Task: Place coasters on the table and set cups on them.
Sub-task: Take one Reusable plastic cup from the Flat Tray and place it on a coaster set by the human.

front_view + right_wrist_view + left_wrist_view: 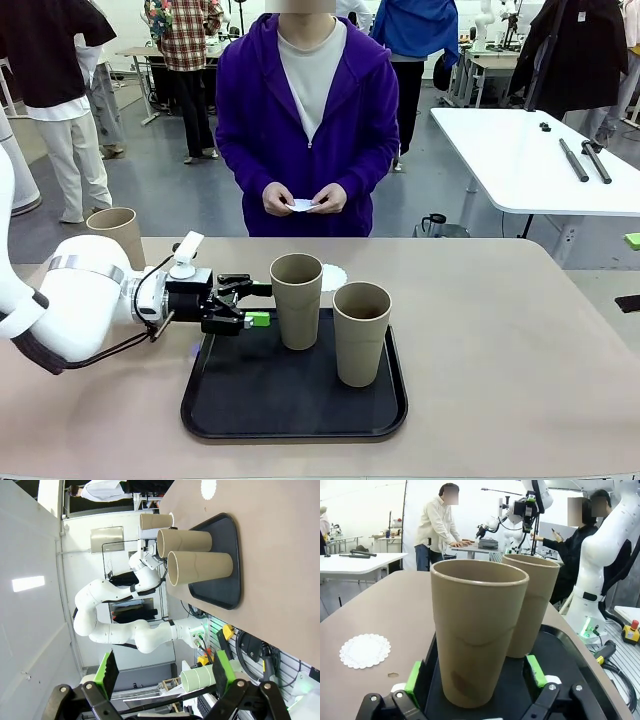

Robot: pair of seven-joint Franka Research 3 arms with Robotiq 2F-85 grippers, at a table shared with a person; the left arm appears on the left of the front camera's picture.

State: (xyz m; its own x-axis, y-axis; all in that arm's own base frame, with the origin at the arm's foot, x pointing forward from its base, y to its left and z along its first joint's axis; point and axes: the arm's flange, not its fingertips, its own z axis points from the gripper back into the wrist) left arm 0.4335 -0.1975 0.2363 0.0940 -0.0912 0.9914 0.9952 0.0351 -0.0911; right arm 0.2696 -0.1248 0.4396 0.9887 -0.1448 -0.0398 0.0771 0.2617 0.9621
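— Entry one, grippers: what do we log?
— We log the left gripper (252, 303) spread wide, its pads either side of the first cup (297, 300) and not clamped on it. The right gripper (164, 672) is open and empty.
— Cups and coasters?
— We count the first cup and the second cup (361, 333) on the black tray (250, 405). The third cup (118, 235) stands on the table (500, 350), far left. One coaster (333, 274) lies on the table just behind the tray. The person's hands (279, 198) hold a small white piece (303, 206).
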